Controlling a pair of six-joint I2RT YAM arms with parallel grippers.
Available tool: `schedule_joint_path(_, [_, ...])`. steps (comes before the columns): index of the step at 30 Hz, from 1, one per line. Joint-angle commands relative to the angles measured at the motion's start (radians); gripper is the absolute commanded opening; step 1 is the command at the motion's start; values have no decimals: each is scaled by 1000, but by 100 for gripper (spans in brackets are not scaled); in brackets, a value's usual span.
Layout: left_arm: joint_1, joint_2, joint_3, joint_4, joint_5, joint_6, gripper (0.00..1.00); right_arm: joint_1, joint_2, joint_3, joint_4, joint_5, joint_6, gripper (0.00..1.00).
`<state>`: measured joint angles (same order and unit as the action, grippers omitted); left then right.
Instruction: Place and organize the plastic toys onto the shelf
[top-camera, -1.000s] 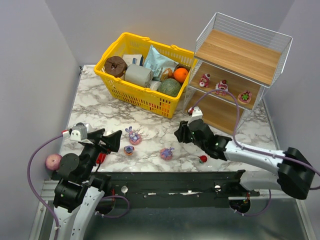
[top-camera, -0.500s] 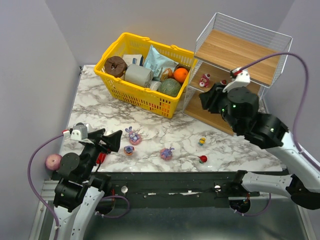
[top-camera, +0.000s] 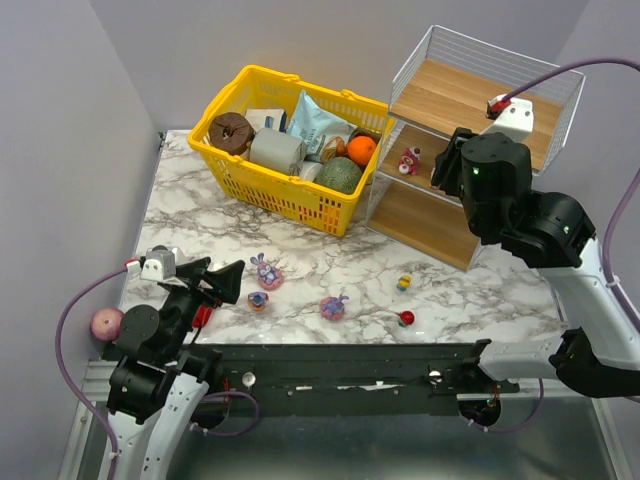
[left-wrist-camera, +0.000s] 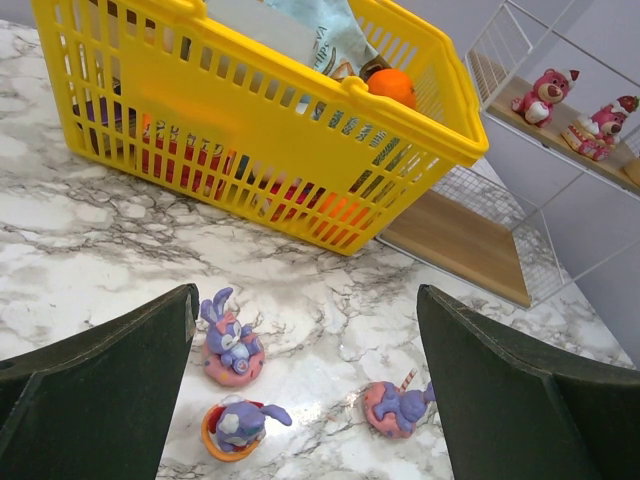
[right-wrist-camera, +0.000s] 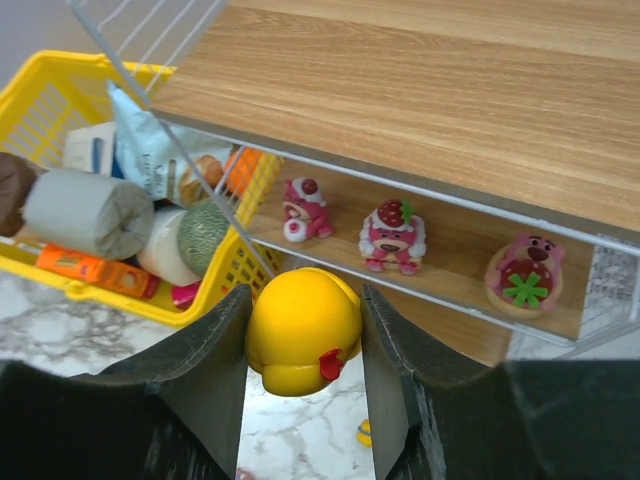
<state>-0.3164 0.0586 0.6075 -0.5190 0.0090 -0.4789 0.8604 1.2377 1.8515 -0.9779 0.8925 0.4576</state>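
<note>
My right gripper (right-wrist-camera: 304, 305) is shut on a yellow duck (right-wrist-camera: 300, 338) with a red beak, held in the air in front of the shelf (right-wrist-camera: 420, 90). Three red-pink figures (right-wrist-camera: 393, 236) stand on its middle board. From above, the right gripper (top-camera: 446, 166) hides two of them; one figure (top-camera: 408, 159) shows. On the marble lie three purple bunnies (top-camera: 266, 271), (top-camera: 259, 300), (top-camera: 334, 306), a small yellow duck (top-camera: 404, 282) and a small red toy (top-camera: 405, 319). My left gripper (left-wrist-camera: 305, 340) hangs open just before the bunnies (left-wrist-camera: 230, 340), holding nothing.
A yellow basket (top-camera: 290, 195) full of groceries stands left of the shelf (top-camera: 470, 105), close to its wire frame. A pink ball (top-camera: 106, 323) lies at the table's left edge by the left arm. Grey walls close the back and sides.
My right arm has risen from the table to the shelf's upper tiers, carrying the duck. The small yellow duck on the marble has come into view. The left arm has not moved.
</note>
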Motion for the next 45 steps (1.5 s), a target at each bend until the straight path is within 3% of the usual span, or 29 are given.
schedule_joint_path(1, [-3,9,-5,-1,14,5,99,-40,29,54,-42,101,-45,14])
schedule_joint_path(8, [-3,10,-5,-1,14,5,99,-80,22,32,103,109,-134,14])
schedule_joint_path(20, [-3,6,-5,-1,13,3,99,-178,55,18,176,25,-172,18])
schedule_joint_path(45, [-3,6,-3,-4,6,3,99,-274,149,23,185,-26,-151,37])
